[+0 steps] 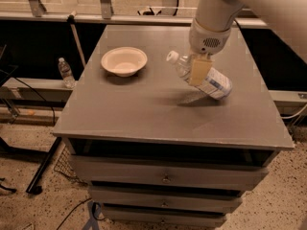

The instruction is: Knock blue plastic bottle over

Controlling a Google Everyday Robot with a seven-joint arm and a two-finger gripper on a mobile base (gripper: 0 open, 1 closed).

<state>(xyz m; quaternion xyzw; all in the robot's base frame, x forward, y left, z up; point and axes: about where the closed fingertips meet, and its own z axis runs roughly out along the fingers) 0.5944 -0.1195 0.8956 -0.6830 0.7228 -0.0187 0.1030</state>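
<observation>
The blue plastic bottle (206,78) is tipped far over on the grey table (144,114), its white cap (171,57) pointing left toward the bowl and its base low at the right. It leans almost flat, with a shadow under it. My gripper (198,71) hangs from the white arm (214,18) coming from the upper right, and its tan finger (198,70) lies across the bottle's upper body, touching it.
A cream bowl (123,61) sits at the table's back left. A small clear bottle (64,72) stands on a low ledge left of the table. Drawers (165,178) are below the tabletop. Metal rails run along the back.
</observation>
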